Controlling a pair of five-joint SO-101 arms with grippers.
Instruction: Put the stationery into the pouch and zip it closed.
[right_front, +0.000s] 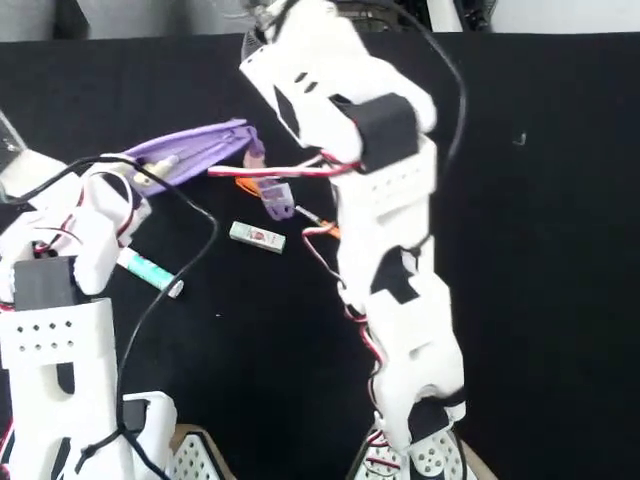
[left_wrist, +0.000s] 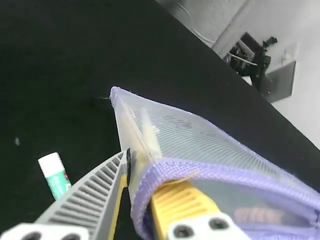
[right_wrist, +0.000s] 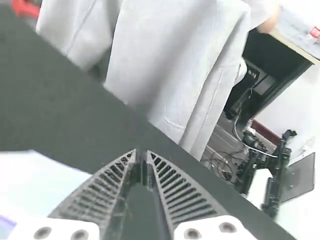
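**Pouch (right_front: 190, 150) gripped by its rim**

The purple mesh pouch hangs far left above the black table (right_front: 540, 250), its rim clamped in the left gripper (left_wrist: 134, 162). A glue stick (right_front: 150, 270) and eraser (right_front: 257, 236) lie nearby. The right gripper (right_wrist: 141, 160) is closed, holding nothing.

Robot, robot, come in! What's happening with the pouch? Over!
Left jaws clamped on purple pouch. Right jaws shut, empty. Glue stick, small white block on table, not yet inside. Nothing blocking pouch.

My left jaws pinch the purple-edged clear mesh pouch (right_front: 190, 150) by its rim, while the green-and-white glue stick (right_front: 148, 268) and small white eraser (right_front: 257, 236) lie apart on the tabletop (right_front: 540, 250).
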